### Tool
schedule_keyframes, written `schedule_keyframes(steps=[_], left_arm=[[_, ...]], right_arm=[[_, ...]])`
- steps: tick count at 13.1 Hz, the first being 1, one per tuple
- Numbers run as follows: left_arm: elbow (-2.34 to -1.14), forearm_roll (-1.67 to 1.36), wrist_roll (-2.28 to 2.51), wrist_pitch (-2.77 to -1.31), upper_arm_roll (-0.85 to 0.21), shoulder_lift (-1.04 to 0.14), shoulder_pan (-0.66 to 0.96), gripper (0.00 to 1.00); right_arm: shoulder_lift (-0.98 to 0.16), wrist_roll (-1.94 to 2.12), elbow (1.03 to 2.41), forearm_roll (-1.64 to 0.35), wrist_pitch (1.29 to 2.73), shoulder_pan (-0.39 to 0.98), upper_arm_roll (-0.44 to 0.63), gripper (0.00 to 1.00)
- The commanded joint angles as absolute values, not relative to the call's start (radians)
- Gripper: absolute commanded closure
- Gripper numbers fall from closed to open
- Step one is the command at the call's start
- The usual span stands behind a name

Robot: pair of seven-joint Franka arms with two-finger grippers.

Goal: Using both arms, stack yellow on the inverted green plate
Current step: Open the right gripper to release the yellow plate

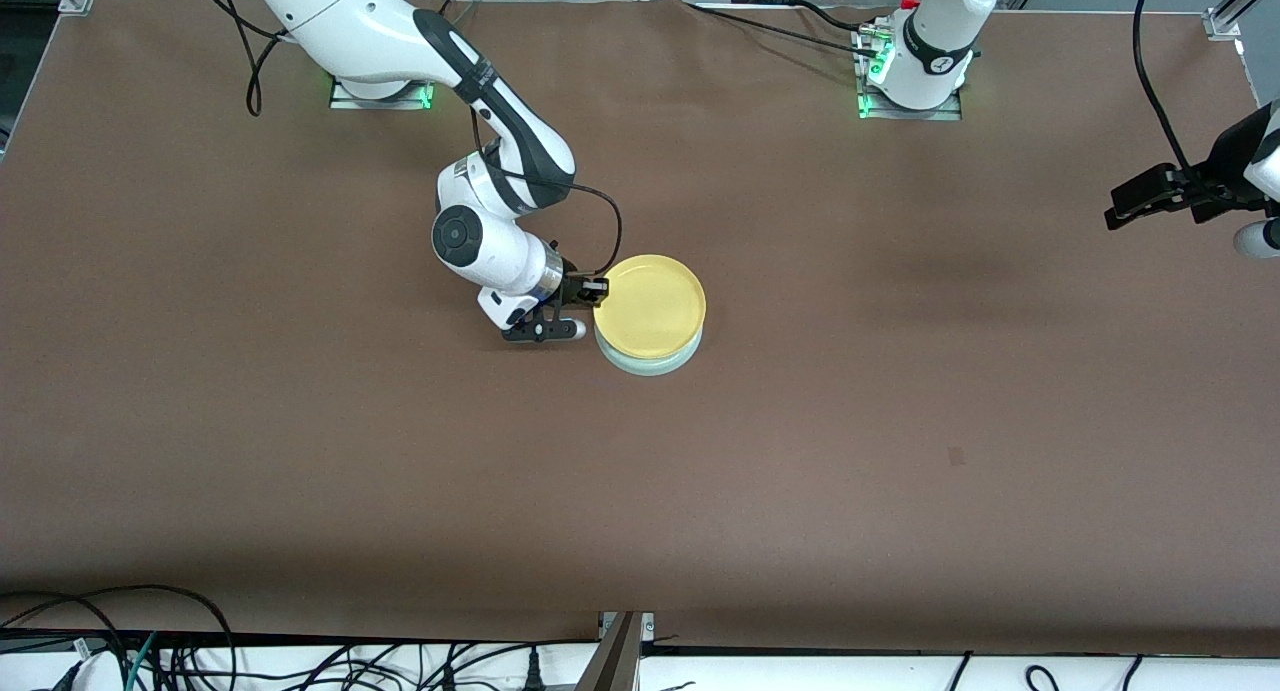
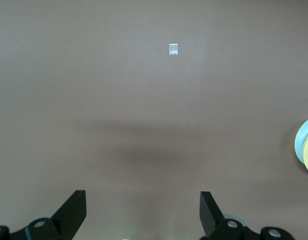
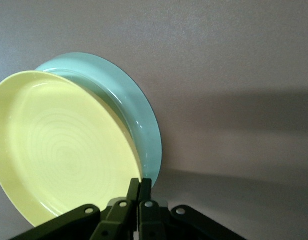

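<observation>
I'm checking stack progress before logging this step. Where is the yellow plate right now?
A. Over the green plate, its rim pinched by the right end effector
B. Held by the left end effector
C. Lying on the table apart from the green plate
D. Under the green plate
A: the yellow plate sits above the green plate, with the right end effector shut on its rim.
</observation>
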State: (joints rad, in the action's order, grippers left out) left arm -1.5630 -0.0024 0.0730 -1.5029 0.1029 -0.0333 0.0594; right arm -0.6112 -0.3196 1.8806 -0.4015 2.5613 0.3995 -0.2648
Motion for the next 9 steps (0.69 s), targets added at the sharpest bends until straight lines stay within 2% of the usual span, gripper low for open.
schedule_keyframes(steps=[1, 2, 4, 5, 9], left_arm=[[-1.507, 0.002, 0.058, -1.505, 0.092, -0.067, 0.049, 0.00], [-1.505, 0.002, 0.054, -1.505, 0.091, -0.069, 0.052, 0.00], [-1.503, 0.008, 0.055, -1.505, 0.084, -0.069, 0.066, 0.00], [-1.505, 0.005, 0.066, -1.503, 0.081, -0.071, 0.069, 0.00], [-1.506, 0.005, 0.067, -1.503, 0.071, -0.077, 0.066, 0.00]], right_arm=[[-0.632, -0.337, 1.861, -0.414, 2.571, 0.406, -0.264, 0.50], [-0.629, -0.331, 1.861, -0.405, 2.571, 0.408, -0.264, 0.01], [-0.614, -0.328, 1.827, -0.402, 2.536, 0.400, -0.253, 0.00], [-0.594, -0.325, 1.791, -0.391, 2.466, 0.399, -0.218, 0.00], [-0.583, -0.313, 1.447, -0.199, 1.926, 0.394, -0.094, 0.00]])
